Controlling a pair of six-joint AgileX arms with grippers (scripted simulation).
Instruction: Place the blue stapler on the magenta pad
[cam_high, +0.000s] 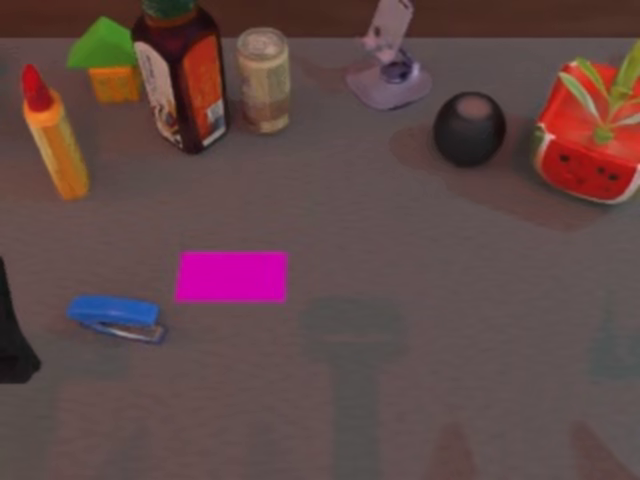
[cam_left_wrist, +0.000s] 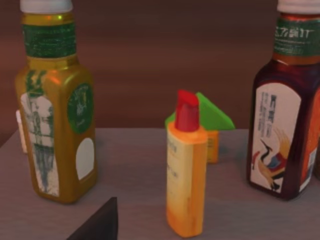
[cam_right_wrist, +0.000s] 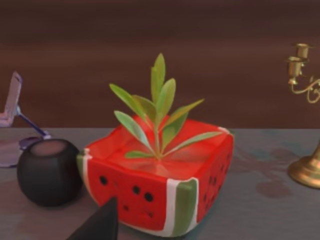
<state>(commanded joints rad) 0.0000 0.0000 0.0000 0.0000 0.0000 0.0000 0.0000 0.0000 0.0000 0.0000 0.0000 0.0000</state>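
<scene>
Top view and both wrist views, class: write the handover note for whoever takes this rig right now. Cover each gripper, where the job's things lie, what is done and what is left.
Left arm: parked at the table's left edge, only a dark part showing; finger state cannot be told.
Right arm: not seen in the top view.
Blue stapler: lying on the table near the left side, ungripped, just off the pad's lower left corner and apart from it.
Magenta pad: flat on the table, nothing on it.
Done: nothing yet.
Left: grasp the stapler, lift it and set it on the pad. The left arm looks the nearer one.
</scene>
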